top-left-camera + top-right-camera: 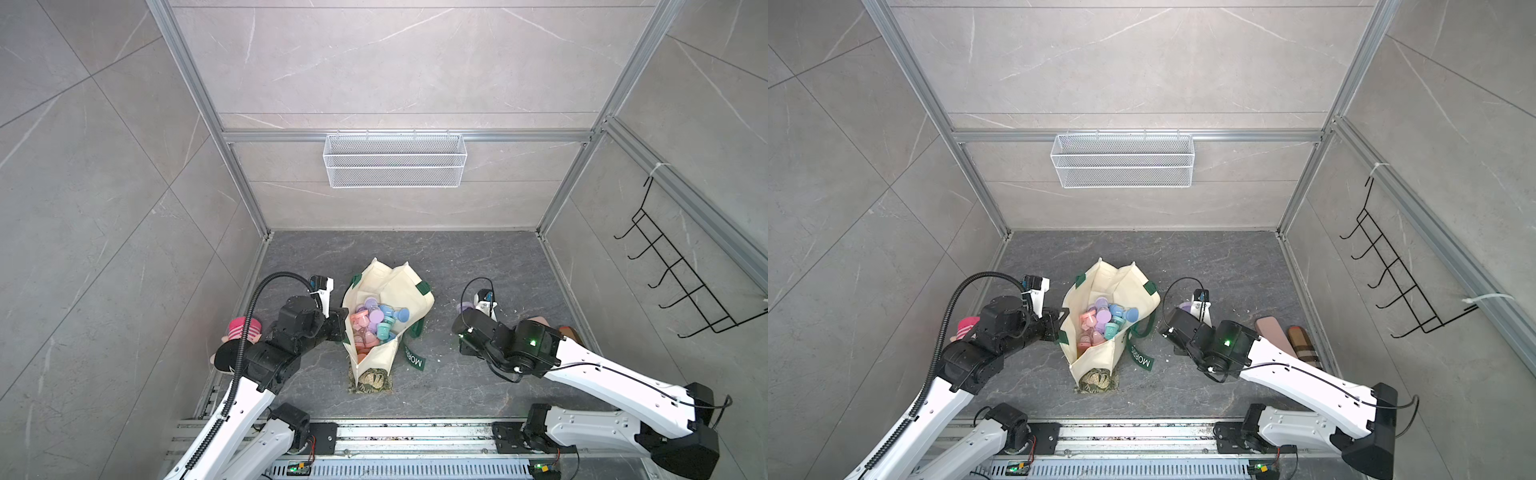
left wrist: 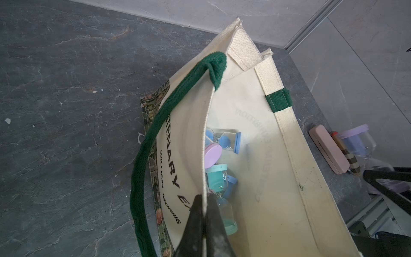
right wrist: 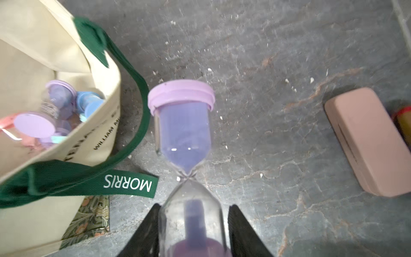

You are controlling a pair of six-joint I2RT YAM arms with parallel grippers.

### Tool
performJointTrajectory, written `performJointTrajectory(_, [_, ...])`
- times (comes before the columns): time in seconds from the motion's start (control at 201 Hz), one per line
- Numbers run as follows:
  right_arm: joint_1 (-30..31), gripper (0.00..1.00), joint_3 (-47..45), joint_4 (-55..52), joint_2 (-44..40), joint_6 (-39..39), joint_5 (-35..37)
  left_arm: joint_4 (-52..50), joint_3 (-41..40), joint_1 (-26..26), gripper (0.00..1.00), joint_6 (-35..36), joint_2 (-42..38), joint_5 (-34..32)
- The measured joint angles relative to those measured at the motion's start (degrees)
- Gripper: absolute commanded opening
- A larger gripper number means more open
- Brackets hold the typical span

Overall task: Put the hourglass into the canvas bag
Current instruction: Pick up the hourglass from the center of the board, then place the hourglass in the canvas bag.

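The right gripper [image 3: 194, 209] has its jaws closed onto the clear glass bulb at one end of the purple hourglass [image 3: 184, 124]. The hourglass is outside the canvas bag [image 3: 33, 44], just beside it, over the grey surface [image 3: 289, 66]; whether it touches the surface I cannot tell. The left gripper [image 2: 204, 198] is pinched tight on the bag's cream rim, holding the mouth open. The step in hand looks like the carry. Lift high enough to clear the green handle [image 3: 135, 89] and the rim, cross over the other hourglasses [image 1: 374, 320], then lower before letting go. Smooth round glass could slip, so move slowly without tilting.
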Motion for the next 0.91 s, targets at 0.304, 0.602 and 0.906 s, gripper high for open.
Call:
performJointTrajectory(0.304, [0.00, 0.00, 10.58, 1.36, 0.55, -8.83, 2.23, 0.00, 0.00, 0.00, 0.00, 0.00, 0.00, 0.00])
performJointTrajectory(0.602, [0.00, 0.00, 18.60, 6.14, 7.56, -14.80, 0.20, 0.04, 0.00, 0.00, 0.00, 0.00, 0.13, 0.00])
performJointTrajectory(0.906, [0.00, 0.00, 25.07, 10.38, 15.21, -16.92, -3.80, 0.02, 0.00, 0.00, 0.00, 0.00, 0.13, 0.00])
